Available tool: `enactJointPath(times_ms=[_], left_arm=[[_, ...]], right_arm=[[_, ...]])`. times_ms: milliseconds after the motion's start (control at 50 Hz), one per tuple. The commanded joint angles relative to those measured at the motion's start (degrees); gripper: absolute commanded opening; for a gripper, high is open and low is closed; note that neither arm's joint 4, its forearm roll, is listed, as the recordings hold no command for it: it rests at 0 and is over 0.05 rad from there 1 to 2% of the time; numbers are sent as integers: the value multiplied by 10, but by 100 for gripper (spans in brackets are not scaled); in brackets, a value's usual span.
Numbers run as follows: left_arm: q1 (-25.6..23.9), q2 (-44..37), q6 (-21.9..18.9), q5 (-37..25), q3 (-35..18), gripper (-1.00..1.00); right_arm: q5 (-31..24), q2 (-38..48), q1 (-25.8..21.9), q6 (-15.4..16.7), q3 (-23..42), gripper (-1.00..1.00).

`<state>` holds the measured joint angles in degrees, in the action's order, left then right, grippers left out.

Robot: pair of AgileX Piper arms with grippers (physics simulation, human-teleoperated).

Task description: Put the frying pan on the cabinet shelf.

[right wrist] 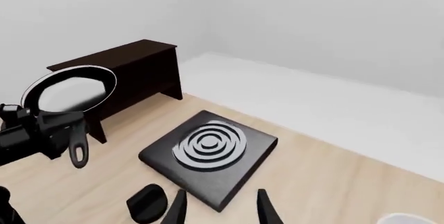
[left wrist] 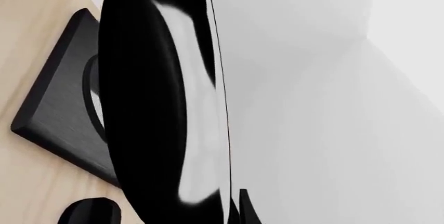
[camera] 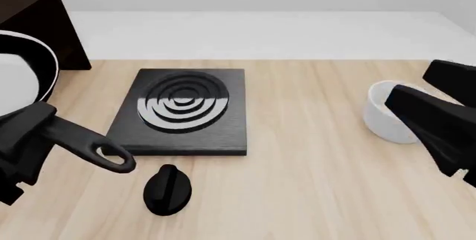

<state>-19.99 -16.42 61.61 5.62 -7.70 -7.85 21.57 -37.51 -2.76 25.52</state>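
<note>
Frying pan [camera: 19,76] lifted off the table, tilted, left gripper [camera: 26,134] clamped on its handle, near the cabinet [right wrist: 132,70]. Shelf placement remains. Right gripper [right wrist: 220,208] fingers spread, empty.

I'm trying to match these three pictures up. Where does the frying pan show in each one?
Front view: frying pan at the left edge, lifted, its handle gripped by the left gripper.
Left wrist view: it fills the middle as a big black disc, seen edge-on.
Right wrist view: at the left, before the dark cabinet.
Shared landmark: the square black stove plate.
</note>
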Motion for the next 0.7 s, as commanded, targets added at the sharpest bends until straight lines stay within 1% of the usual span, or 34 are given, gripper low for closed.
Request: enactJointPath(times_ms=[20, 100, 120, 140, 280, 340, 420, 500, 600, 700], left_arm=[[-2, -10, -4, 10, -38, -100], [3, -19, -4, 15, -46, -100], [9, -36, 7, 38, -47, -100], [17, -44, 8, 47, -49, -100], [30, -101, 15, 89, -67, -100], [44, -131, 32, 116, -73, -100], [61, -161, 21, 114, -102, -100], [75, -185, 24, 118, -124, -100], [91, -215, 10, 97, -180, -100], [109, -253, 25, 108, -207, -100]], right_arm=[[-13, -86, 34, 1, -39, 100], [-16, -90, 32, 5, -33, 100], [-21, -89, 33, 6, -28, 100], [-26, -95, 36, 4, -25, 100], [-37, -106, 47, -4, -29, 100], [-38, -107, 48, -5, -28, 100], [-32, -101, 44, -4, -30, 100], [-30, -101, 43, -3, -32, 100], [-32, -101, 44, -3, -30, 100], [-30, -101, 46, -5, -35, 100]])
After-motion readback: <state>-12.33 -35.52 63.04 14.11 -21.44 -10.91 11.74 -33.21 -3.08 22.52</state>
